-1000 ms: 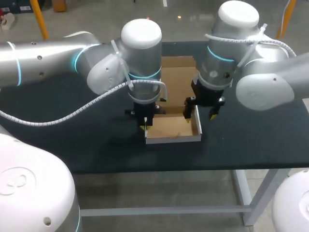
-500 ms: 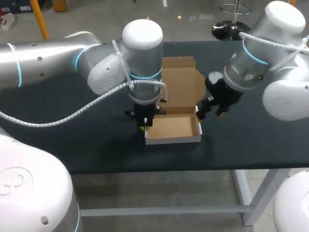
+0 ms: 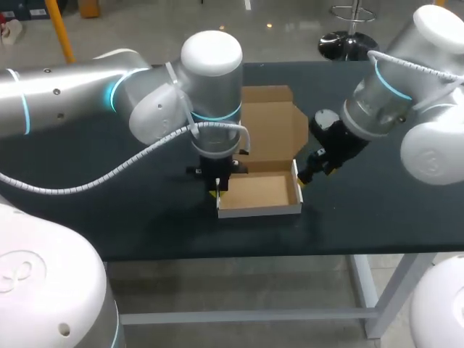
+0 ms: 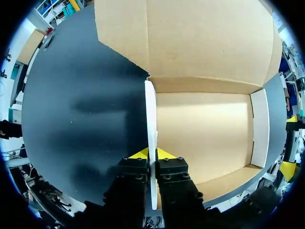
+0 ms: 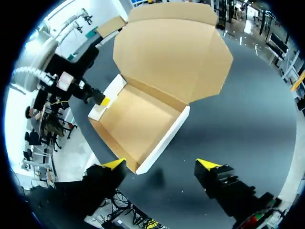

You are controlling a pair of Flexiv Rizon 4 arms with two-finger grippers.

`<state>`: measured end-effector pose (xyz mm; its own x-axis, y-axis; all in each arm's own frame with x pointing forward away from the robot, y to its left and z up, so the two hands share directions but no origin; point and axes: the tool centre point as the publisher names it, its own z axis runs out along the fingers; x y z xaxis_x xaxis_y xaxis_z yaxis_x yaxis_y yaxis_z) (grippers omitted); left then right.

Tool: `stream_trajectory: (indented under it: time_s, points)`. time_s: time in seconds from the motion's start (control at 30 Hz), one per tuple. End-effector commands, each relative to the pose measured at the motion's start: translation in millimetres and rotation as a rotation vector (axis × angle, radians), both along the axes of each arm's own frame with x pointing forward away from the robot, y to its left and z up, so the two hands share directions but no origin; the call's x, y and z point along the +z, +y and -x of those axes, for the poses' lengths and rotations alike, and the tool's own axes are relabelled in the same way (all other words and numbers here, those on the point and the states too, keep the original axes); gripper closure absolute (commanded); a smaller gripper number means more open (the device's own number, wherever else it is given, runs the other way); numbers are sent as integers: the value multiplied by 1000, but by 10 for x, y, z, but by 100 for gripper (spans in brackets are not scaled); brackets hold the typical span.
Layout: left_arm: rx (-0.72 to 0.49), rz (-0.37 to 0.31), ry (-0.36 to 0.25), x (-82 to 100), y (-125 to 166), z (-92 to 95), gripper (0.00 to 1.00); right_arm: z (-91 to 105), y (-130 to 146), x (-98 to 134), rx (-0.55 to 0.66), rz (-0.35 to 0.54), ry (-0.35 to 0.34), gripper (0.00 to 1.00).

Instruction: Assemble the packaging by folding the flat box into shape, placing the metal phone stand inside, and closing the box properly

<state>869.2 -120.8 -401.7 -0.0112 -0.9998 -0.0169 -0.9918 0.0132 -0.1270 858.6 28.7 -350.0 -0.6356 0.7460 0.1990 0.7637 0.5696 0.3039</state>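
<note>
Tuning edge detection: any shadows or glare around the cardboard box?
Head view: no glare on the cardboard box. Left wrist view: soft shadow patches on the table beside its wall. Right wrist view: box evenly lit, small shadow beside it.

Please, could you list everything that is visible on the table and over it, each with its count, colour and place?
cardboard box: one, brown inside and white outside, at the table's middle; its tray is folded up and its lid stands open behind the tray.
table: one, black, under everything.
arms: two, silver-grey; left arm comes in from the left, right arm from the right.
left end effector: one, black with yellow tips, shut on the box's left wall.
right end effector: one, black with yellow tips, open, near the box's right side, not touching it.
</note>
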Motion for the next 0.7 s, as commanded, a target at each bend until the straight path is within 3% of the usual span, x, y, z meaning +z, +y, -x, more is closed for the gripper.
stream_trajectory:
  time_s: [0.03,0.17,0.37,0.7]
  points:
    - [0,-24,-7,-1,10,44,100,190,-269,187,329,-118,-119,0]
    - [0,-63,-14,-12,33,48,100,248,-375,256,424,-145,-173,0]
    - [-12,-132,-30,-36,64,11,100,369,-409,304,556,-109,-254,0]
    - [-38,-238,-31,-68,162,-55,100,440,-428,332,631,-99,-291,0]
